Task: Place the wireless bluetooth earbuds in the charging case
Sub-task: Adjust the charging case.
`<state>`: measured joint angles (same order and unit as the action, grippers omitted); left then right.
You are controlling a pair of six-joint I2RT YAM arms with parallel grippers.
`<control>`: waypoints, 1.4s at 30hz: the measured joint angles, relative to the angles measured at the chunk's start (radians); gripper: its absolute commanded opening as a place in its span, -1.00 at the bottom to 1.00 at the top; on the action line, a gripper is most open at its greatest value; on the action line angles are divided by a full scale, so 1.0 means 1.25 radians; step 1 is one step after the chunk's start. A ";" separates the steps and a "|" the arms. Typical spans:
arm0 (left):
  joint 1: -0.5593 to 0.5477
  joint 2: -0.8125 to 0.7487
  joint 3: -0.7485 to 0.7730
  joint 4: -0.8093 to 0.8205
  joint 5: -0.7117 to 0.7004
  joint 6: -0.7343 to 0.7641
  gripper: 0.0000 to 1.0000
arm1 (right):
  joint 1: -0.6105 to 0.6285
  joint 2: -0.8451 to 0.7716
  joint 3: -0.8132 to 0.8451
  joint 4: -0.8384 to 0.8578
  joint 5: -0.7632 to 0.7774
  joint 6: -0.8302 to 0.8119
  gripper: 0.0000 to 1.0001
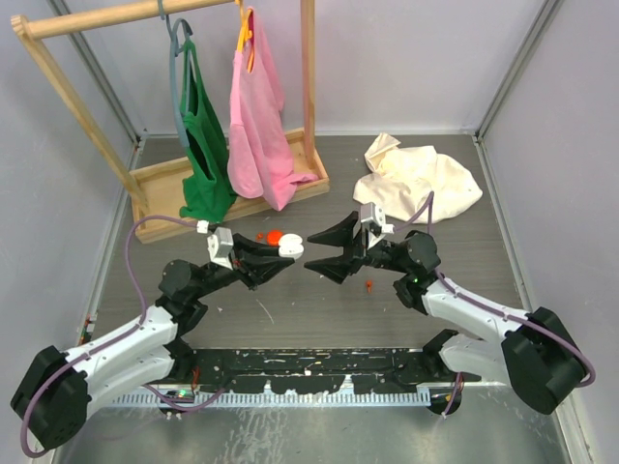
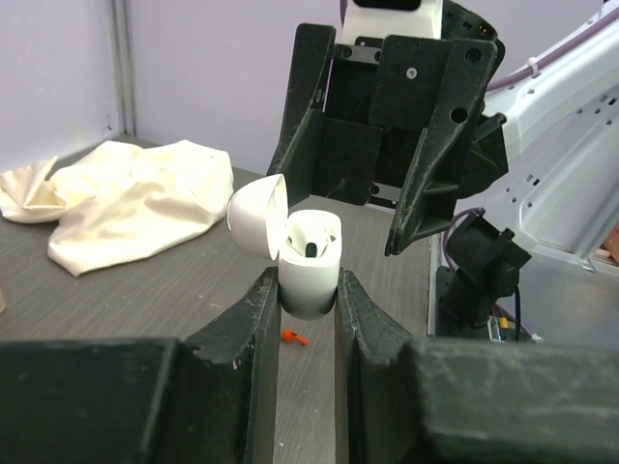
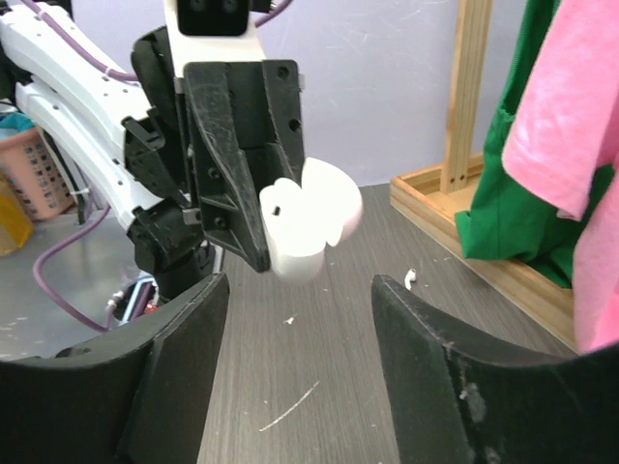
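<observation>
We see the left gripper clamped on the white charging case, which it holds above the table with the lid flipped open. Facing it, the right gripper stands spread with nothing between its fingers. A red earbud lies on the dark wood-grain surface below them. A white earbud lies nearer the wooden rack, where a green bag and a pink bag hang. A cream cloth lies crumpled at the back right, and pale grey walls surround the table.
</observation>
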<state>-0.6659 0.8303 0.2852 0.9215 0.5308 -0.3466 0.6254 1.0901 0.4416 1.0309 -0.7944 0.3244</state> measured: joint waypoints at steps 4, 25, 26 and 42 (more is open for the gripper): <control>0.000 0.039 0.002 0.027 0.017 -0.022 -0.76 | 0.018 0.028 0.000 0.043 -0.005 0.020 0.23; 0.000 0.060 0.007 0.092 0.062 -0.062 -0.75 | 0.042 0.089 0.003 0.150 -0.017 0.092 -0.09; 0.000 0.060 0.007 0.093 0.063 -0.064 -0.75 | 0.042 0.091 0.003 0.157 -0.019 0.098 -0.10; 0.000 0.060 0.022 0.110 0.085 -0.085 -0.74 | 0.042 0.128 0.004 0.253 -0.035 0.178 -0.18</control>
<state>-0.6659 0.9058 0.3130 1.0588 0.6376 -0.4534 0.6777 1.2503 0.4469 1.3468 -0.8383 0.5465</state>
